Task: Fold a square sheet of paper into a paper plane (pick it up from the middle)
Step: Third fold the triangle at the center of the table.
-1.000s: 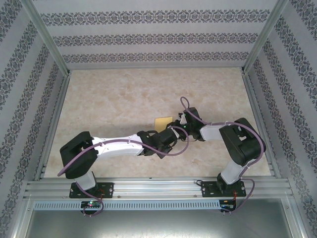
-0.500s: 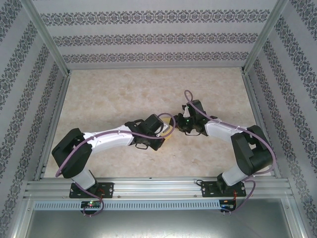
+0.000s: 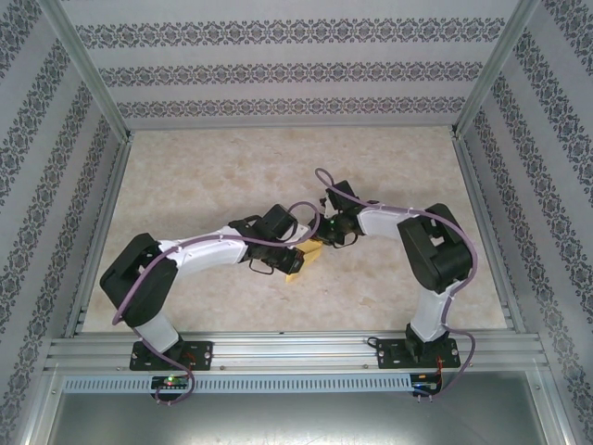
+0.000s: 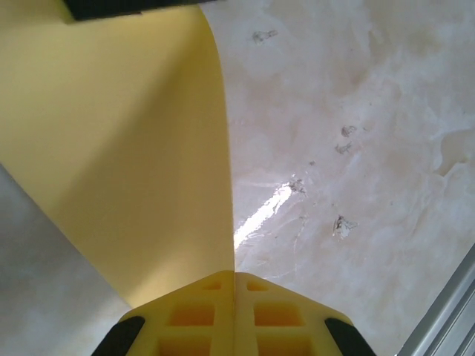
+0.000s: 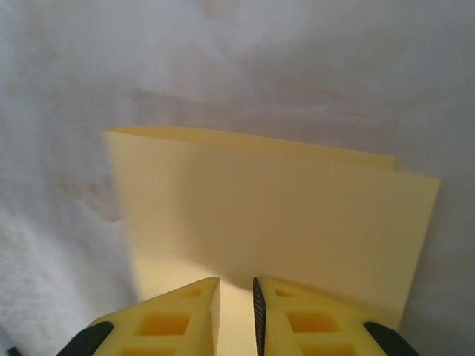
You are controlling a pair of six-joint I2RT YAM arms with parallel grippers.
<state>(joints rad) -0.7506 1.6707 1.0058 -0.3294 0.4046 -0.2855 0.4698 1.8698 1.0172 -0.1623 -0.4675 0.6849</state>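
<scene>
The square sheet of paper [image 3: 309,253] is yellow and folded, and only a small part of it shows between the two wrists in the top view. My left gripper [image 3: 296,267] is shut on its edge; in the left wrist view the fingertips [image 4: 235,276] meet on the paper [image 4: 126,148], which rises up and to the left above the table. My right gripper [image 3: 326,239] sits just right of it. Seen from the right wrist, that gripper [image 5: 236,285] stands open by a narrow gap in front of the flat face of the paper [image 5: 274,222], whose two layers show offset at the top edge.
The marbled tabletop [image 3: 213,176] is walled by patterned panels and aluminium rails [image 3: 296,348]. The two forearms nearly meet at mid-table, with purple cables looping over the wrists. A rail corner [image 4: 445,311] shows at the lower right of the left wrist view.
Both wrists shifted left and toward the back. The paper is still held in the left gripper. The right jaws have narrowed.
</scene>
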